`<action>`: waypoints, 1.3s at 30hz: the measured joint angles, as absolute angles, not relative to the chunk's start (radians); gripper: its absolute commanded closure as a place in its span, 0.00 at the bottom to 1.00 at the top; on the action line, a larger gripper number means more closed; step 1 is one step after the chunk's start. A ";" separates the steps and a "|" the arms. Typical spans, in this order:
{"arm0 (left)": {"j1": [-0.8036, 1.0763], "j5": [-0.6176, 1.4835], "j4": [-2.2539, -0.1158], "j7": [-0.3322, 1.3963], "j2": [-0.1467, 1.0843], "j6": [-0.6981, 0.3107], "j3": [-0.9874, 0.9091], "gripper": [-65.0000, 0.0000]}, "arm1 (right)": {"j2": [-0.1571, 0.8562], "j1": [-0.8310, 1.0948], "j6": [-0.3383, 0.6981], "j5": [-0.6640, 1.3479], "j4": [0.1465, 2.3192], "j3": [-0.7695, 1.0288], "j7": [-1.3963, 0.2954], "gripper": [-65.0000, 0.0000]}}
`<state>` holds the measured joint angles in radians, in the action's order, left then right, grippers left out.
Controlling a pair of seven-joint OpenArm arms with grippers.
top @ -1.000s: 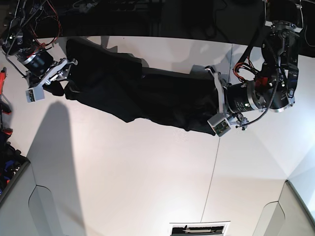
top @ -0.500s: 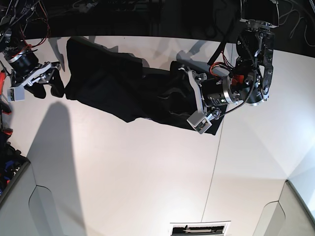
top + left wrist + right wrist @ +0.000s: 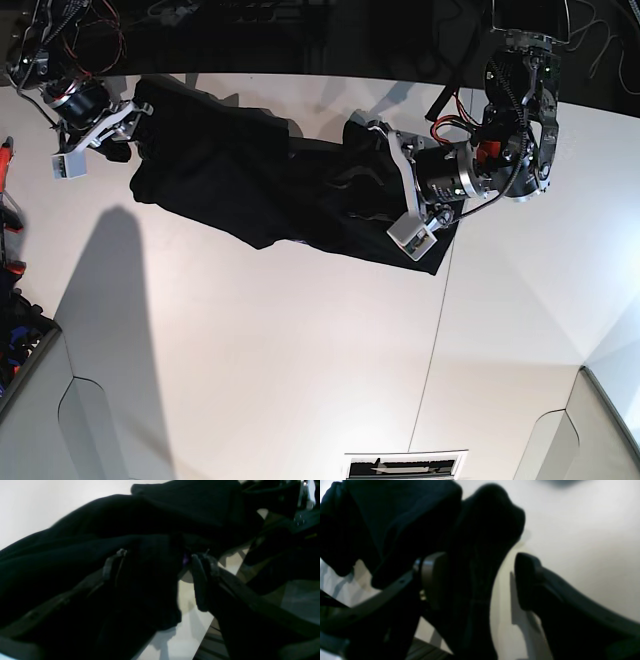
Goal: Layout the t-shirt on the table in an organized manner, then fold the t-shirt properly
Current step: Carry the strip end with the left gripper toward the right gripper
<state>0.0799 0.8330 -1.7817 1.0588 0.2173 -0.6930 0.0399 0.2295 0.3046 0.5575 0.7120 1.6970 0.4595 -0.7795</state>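
The black t-shirt (image 3: pixel 250 175) lies rumpled across the far part of the white table (image 3: pixel 300 350). My left gripper (image 3: pixel 378 185) is over the shirt's right end. In the left wrist view, the left gripper (image 3: pixel 160 555) is open, with a fold of black cloth (image 3: pixel 147 580) and a purple speck between the fingers and bare table beside the right finger (image 3: pixel 202 580). My right gripper (image 3: pixel 125 128) is at the shirt's left edge. The right wrist view shows the right gripper (image 3: pixel 477 557) open, with cloth (image 3: pixel 480 555) by its left finger (image 3: pixel 432 580) and a gap to the other.
A thin dark seam (image 3: pixel 435 330) runs down the table on the right. Grey angled panels sit at the near corners (image 3: pixel 60 420) (image 3: pixel 600 430). Red and blue tools (image 3: pixel 10 200) lie along the left edge. A small white plate (image 3: pixel 405 465) is at the front edge.
The left arm has swung left over the shirt's right end and its jaws have opened. The right gripper pulled away to the left, then came back up to the shirt's left edge.
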 measured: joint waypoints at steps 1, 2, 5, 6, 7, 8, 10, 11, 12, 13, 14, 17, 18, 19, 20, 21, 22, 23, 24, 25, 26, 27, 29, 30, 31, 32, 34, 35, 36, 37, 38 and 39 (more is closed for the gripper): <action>0.080 0.845 -1.782 1.059 0.216 -0.693 0.026 0.37 | 0.218 0.305 0.558 0.710 1.689 0.456 -0.778 0.37; 0.081 0.855 -1.782 1.059 0.216 -0.693 0.009 0.37 | 0.208 0.305 0.558 0.710 1.682 0.450 -0.778 0.37; 0.081 0.897 -1.782 1.059 0.216 -0.693 -0.043 0.37 | 0.170 0.302 0.558 0.715 1.681 0.428 -0.774 0.37; 0.080 0.904 -1.782 1.059 0.216 -0.693 -0.056 0.37 | 0.159 0.302 0.558 0.716 1.681 0.419 -0.770 0.37; 0.080 0.908 -1.782 1.058 0.216 -0.693 -0.067 0.37 | 0.149 0.299 0.558 0.717 1.681 0.411 -0.770 0.37; 0.080 0.909 -1.782 1.058 0.219 -0.693 -0.075 0.37 | 0.138 0.296 0.558 0.718 1.681 0.407 -0.769 0.37; 0.081 0.909 -1.782 1.059 0.231 -0.693 -0.077 0.37 | 0.119 0.290 0.558 0.717 1.681 0.400 -0.767 0.37; 0.080 0.910 -1.782 1.059 0.239 -0.693 -0.077 0.37 | 0.110 0.285 0.558 0.717 1.681 0.399 -0.768 0.37; 0.080 0.911 -1.782 1.059 0.249 -0.693 -0.076 0.37 | 0.100 0.278 0.558 0.714 1.681 0.399 -0.769 0.37; 0.080 0.910 -1.782 1.059 0.262 -0.693 -0.076 0.37 | 0.091 0.271 0.558 0.712 1.681 0.399 -0.771 0.37; 0.081 0.910 -1.782 1.060 0.276 -0.693 -0.076 0.37 | 0.082 0.262 0.558 0.706 1.681 0.399 -0.772 0.37; 0.080 0.910 -1.782 1.059 0.313 -0.693 -0.076 0.37 | 0.052 0.238 0.558 0.672 1.681 0.399 -0.769 0.38; 0.080 0.910 -1.782 1.059 0.320 -0.693 -0.076 0.37 | 0.044 0.234 0.558 0.661 1.681 0.398 -0.768 0.40; 0.080 0.911 -1.782 1.059 0.327 -0.693 -0.076 0.37 | 0.038 0.232 0.558 0.660 1.681 0.397 -0.768 0.46; 0.080 0.910 -1.782 1.058 0.330 -0.693 -0.076 0.37 | 0.035 0.233 0.558 0.657 1.681 0.397 -0.767 0.57; 0.080 0.910 -1.782 1.058 0.334 -0.693 -0.076 0.37 | 0.033 0.233 0.558 0.654 1.681 0.397 -0.762 0.70; 0.080 0.913 -1.782 1.058 0.339 -0.693 -0.076 0.37 | 0.031 0.233 0.558 0.645 1.681 0.397 -0.750 0.85; 0.080 0.918 -1.782 1.058 0.344 -0.693 -0.076 0.37 | 0.031 0.233 0.557 0.636 1.681 0.397 -0.741 0.97; 0.080 0.923 -1.782 1.058 0.348 -0.693 -0.076 0.37 | 0.031 0.233 0.558 0.626 1.681 0.397 -0.731 1.00; 0.081 0.929 -1.782 1.058 0.351 -0.693 -0.076 0.37 | 0.031 0.233 0.558 0.611 1.681 0.397 -0.710 1.00; 0.080 0.939 -1.782 1.059 0.354 -0.693 -0.076 0.37 | 0.031 0.233 0.558 0.592 1.681 0.397 -0.699 1.00; 0.080 0.954 -1.782 1.058 0.356 -0.693 -0.077 0.37 | 0.030 0.233 0.558 0.567 1.681 0.397 -0.694 1.00; 0.080 0.982 -1.782 1.062 0.355 -0.693 -0.093 0.37 | 0.031 0.233 0.558 0.538 1.681 0.397 -0.676 1.00; 0.080 0.999 -1.782 1.063 0.355 -0.693 -0.105 0.37 | 0.031 0.233 0.558 0.520 1.681 0.397 -0.670 1.00; 0.080 1.016 -1.782 1.069 0.354 -0.693 -0.122 0.37 | 0.033 0.233 0.558 0.508 1.681 0.397 -0.664 1.00; 0.080 1.023 -1.784 1.071 0.355 -0.693 -0.141 0.37 | 0.039 0.233 0.558 0.500 1.681 0.397 -0.662 1.00; 0.080 1.034 -1.787 1.077 0.355 -0.693 -0.186 0.37 | 0.062 0.233 0.559 0.497 1.681 0.399 -0.662 1.00; 0.080 1.034 -1.787 1.078 0.355 -0.693 -0.207 0.37 | 0.076 0.232 0.561 0.496 1.681 0.408 -0.662 1.00; 0.080 1.032 -1.788 1.080 0.355 -0.693 -0.224 0.37 | 0.091 0.231 0.561 0.496 1.681 0.422 -0.662 1.00; 0.080 1.031 -1.787 1.088 0.356 -0.693 -0.233 0.37 | 0.108 0.231 0.561 0.496 1.681 0.437 -0.662 1.00; 0.080 1.031 -1.787 1.090 0.358 -0.693 -0.233 0.37 | 0.124 0.229 0.561 0.496 1.681 0.454 -0.662 1.00; 0.083 1.032 -1.784 1.092 0.357 -0.693 -0.232 0.37 | 0.142 0.230 0.560 0.496 1.681 0.470 -0.662 1.00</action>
